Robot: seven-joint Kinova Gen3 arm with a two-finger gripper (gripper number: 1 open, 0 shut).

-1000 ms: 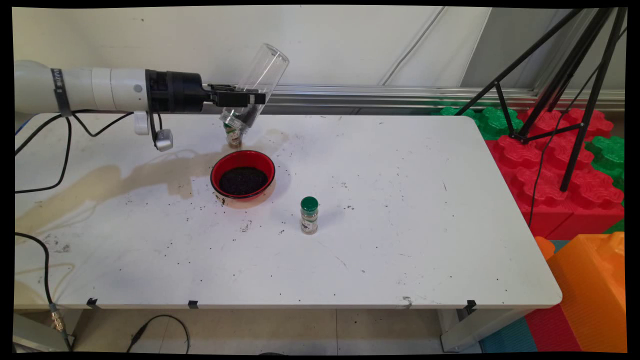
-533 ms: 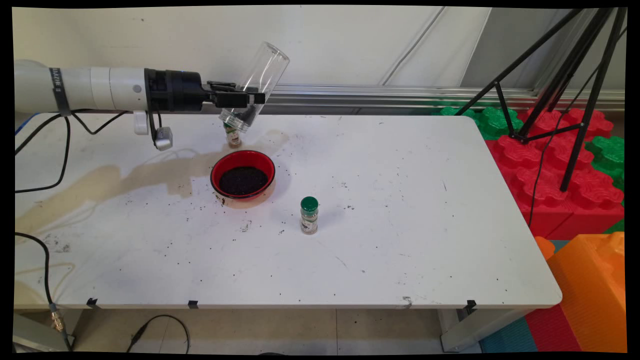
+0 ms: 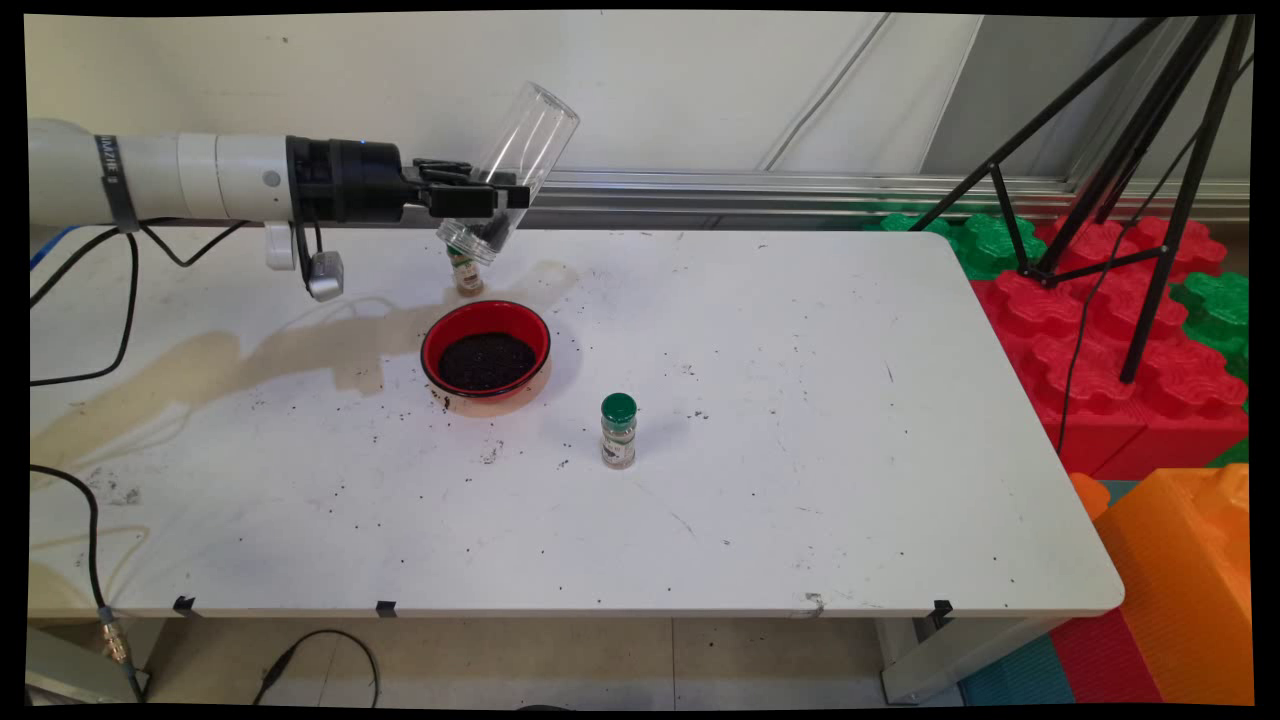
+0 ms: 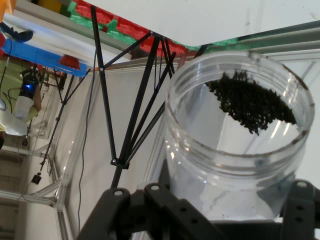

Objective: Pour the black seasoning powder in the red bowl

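Observation:
My gripper (image 3: 492,197) is shut on a clear plastic jar (image 3: 512,170), held tilted with its mouth down and to the left, above the far side of a red bowl (image 3: 486,349). The bowl holds dark granules (image 3: 487,361). In the hand view the clear jar (image 4: 235,145) fills the frame between my gripper's linkage (image 4: 220,215), and a patch of dark granules (image 4: 250,102) clings inside near its mouth. A small spice jar (image 3: 466,273) stands on the table behind the bowl, partly hidden by the clear jar.
A spice jar with a green lid (image 3: 618,430) stands right of the bowl. Dark grains are scattered over the white table (image 3: 800,450). A black tripod (image 3: 1130,180) and red, green and orange foam blocks (image 3: 1180,540) stand at the right. Cables (image 3: 120,300) hang at the left.
The arm has hardly moved; the jar's tilt is nearly the same. Bowl and spice jars have not moved.

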